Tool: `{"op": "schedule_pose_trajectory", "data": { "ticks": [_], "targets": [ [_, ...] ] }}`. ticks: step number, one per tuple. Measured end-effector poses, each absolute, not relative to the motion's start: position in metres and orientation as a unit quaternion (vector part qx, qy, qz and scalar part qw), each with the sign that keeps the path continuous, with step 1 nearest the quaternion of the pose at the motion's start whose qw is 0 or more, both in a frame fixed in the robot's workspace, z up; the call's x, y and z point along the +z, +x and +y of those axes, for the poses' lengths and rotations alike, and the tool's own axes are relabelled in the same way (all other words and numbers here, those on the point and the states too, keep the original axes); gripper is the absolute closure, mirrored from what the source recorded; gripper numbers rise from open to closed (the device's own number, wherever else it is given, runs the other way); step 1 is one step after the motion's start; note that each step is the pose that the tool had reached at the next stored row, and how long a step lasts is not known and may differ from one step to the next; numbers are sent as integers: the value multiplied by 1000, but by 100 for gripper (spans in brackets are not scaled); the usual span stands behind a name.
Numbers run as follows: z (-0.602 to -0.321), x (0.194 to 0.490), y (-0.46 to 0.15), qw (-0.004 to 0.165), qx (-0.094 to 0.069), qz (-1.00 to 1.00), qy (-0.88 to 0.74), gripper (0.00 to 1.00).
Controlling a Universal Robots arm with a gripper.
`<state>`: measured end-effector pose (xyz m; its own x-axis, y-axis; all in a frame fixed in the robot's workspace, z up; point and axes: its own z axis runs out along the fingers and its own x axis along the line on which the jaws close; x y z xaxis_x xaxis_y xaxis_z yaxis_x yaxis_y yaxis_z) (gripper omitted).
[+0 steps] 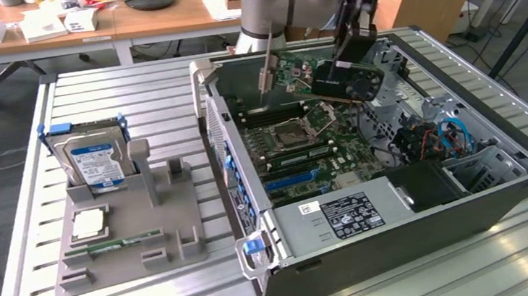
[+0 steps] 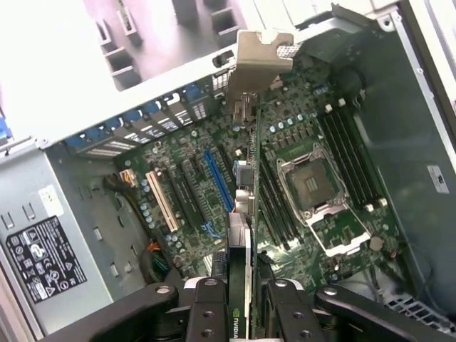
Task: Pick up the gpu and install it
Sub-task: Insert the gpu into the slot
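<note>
My gripper (image 1: 355, 43) is shut on the gpu (image 1: 337, 79), a dark card with a silver bracket (image 1: 265, 71) at one end. It hangs above the open computer case (image 1: 502, 201), over the back part of the green motherboard (image 1: 292, 141). In the wrist view the gpu (image 2: 244, 235) is seen edge-on between my black fingers (image 2: 206, 310). Its bracket (image 2: 260, 64) points toward the case's rear wall. Below and beside the card lie a blue expansion slot (image 2: 218, 179) and a white one (image 2: 162, 201). The empty CPU socket (image 2: 308, 183) sits on its other side.
At the exterior view's left a grey fixture (image 1: 169, 215) holds a hard drive (image 1: 93, 156), a CPU (image 1: 89, 224) and a green RAM stick (image 1: 113, 244). The power supply (image 1: 343, 217) fills the case's near end, and blue cables (image 1: 451, 133) lie in the drive bay.
</note>
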<state>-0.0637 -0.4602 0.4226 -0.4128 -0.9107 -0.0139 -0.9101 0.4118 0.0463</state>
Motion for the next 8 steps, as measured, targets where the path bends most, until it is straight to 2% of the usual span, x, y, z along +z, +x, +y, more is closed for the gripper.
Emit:
{"op": "schedule_pose_trajectory", "data": {
  "ticks": [8],
  "targets": [
    [-460,421,-64,8,-23,-799,601,74]
  ]
}}
